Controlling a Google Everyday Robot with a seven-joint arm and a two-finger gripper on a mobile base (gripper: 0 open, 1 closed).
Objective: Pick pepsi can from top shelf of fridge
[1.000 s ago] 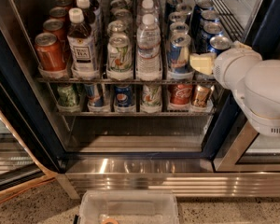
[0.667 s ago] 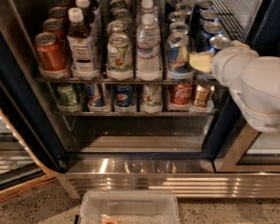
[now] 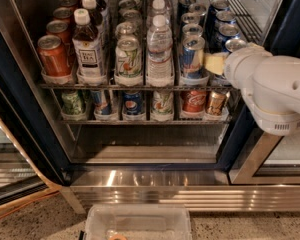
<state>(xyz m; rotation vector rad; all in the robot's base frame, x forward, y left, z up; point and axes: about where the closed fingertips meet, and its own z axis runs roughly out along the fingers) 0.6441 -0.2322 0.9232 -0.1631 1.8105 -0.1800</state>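
Reaching into the open fridge [image 3: 30,111], my gripper [image 3: 216,63] sits at the right end of the top shelf [image 3: 140,87], level with the front pepsi can [image 3: 234,45], whose silver lid shows just above the white wrist. The cream tip is slotted between that can and the slimmer silver-and-blue can [image 3: 192,56] one lane left, likely because the lanes queue drinks front to back and only the leading can is reachable. The gripper is spread wide and only starting to close. The can appears seated behind its clear lane front, so I judge the lift not yet made. A Pepsi on the lower rack [image 3: 133,104] isn't my target.
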